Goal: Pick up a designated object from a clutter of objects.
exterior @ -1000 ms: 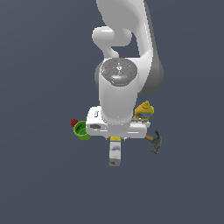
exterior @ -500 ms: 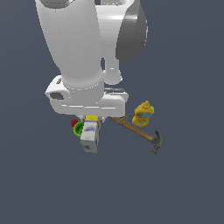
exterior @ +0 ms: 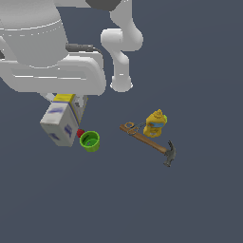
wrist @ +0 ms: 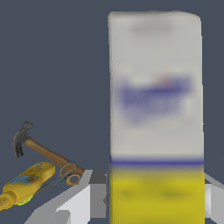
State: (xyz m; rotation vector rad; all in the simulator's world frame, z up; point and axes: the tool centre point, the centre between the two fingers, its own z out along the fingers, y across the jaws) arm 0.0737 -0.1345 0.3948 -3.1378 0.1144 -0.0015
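I had the carton [exterior: 60,122] clamped in the end effector [wrist: 155,197] by its yellow end, white printed length hanging free beyond the fingers [wrist: 78,199], well clear of the green cup [exterior: 89,141] and hammer [exterior: 151,143]. It looked light and stiff, with slick sides; gripping nearer mid-length would swing less.

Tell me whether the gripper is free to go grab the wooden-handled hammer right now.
Probably not: the gripper is already shut on the long yellow-and-white carton, which fills the space between its fingers. The wooden-handled hammer itself lies in the open, beside the yellow bottle.
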